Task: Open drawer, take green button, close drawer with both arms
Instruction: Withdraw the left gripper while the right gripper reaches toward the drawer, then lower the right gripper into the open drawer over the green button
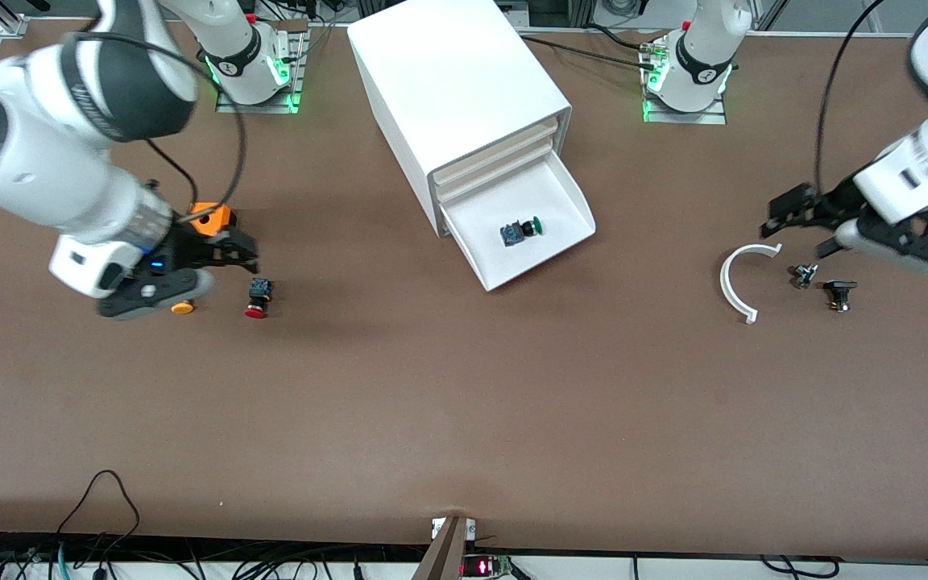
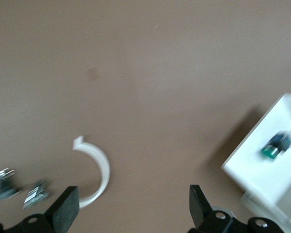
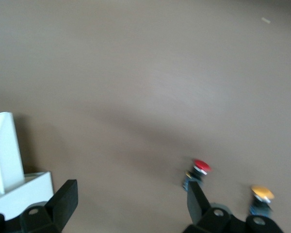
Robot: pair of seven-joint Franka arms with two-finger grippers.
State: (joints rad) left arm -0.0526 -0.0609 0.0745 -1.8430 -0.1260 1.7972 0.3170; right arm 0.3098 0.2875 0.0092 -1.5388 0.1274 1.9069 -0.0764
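Observation:
The cabinet's lowest drawer stands pulled out toward the front camera. The green-capped button lies on its side in the drawer's tray. My left gripper hovers open and empty over the table at the left arm's end, close to a white curved strip. In the left wrist view the open gripper has that strip by one finger, with the drawer and button farther off. My right gripper hangs open and empty at the right arm's end, high above the table, with a red-capped button in its view.
An orange block and an orange-capped button sit under the right arm. The right wrist view shows the red button, the orange-capped one and a cabinet corner. Two small dark parts lie beside the strip.

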